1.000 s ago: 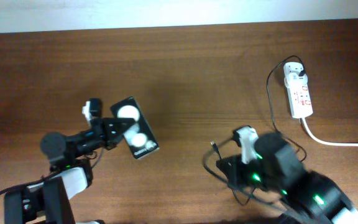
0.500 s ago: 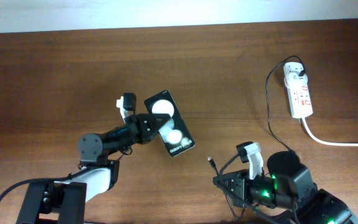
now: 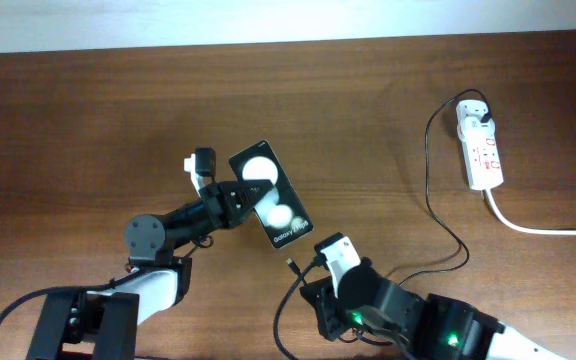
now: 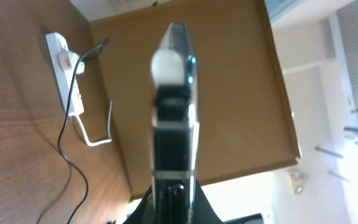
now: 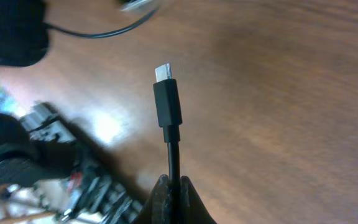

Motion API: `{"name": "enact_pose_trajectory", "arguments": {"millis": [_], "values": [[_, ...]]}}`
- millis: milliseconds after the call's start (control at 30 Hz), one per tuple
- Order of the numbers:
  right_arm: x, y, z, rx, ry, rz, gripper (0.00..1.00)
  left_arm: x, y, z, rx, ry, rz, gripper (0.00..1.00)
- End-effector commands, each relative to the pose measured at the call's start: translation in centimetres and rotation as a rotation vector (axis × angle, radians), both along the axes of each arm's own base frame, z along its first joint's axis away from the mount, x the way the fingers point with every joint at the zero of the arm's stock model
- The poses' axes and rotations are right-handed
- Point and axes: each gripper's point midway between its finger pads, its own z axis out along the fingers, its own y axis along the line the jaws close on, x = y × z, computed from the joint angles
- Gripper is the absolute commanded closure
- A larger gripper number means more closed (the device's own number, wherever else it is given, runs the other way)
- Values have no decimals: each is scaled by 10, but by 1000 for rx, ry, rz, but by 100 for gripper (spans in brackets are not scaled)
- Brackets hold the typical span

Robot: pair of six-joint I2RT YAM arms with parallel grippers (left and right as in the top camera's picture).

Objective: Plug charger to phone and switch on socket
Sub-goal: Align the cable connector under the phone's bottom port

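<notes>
Wide brown table (image 3: 88, 120) underneath everything, and both arms are working at its near side. The left gripper (image 3: 240, 195) is clamped tight on the phone (image 3: 271, 208), pinching it by its left long edge at centre-left of the table. The glossy face is turned up with two round white reflections on it, and the near end is angled to the right. From the left wrist the phone (image 4: 174, 124) shows edge-on, squeezed between the fingers. Over at the far right lies the socket (image 3: 481, 150), a white strip with red markings, its thick white cord running off to the right. The white plug adapter (image 3: 475, 112) sits in its far end. From there the charger (image 3: 430, 190) trails its thin black cable toward the near middle. The right gripper (image 3: 310, 270) is closed firmly on that cable just behind the tip. Smallest of all, the connector tip (image 5: 166, 102) stands out past the fingers, metal end bare, just beside the phone's near end but apart from it.
</notes>
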Motion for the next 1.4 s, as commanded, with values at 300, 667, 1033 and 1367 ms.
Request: {"name": "enact_pose_trajectory", "arguments": {"millis": [300, 667, 1033, 1367], "values": [[17, -1, 21, 27, -66, -85, 96, -10, -2, 3, 43, -98, -61, 100], [7, 4, 25, 85, 3, -81, 96, -3, 8, 4, 33, -66, -28, 100], [8, 11, 17, 92, 56, -109, 96, -2, 8, 4, 12, -13, -30, 100], [-1, 6, 41, 176, 42, -82, 96, -2, 8, 4, 20, -35, -26, 100]]}}
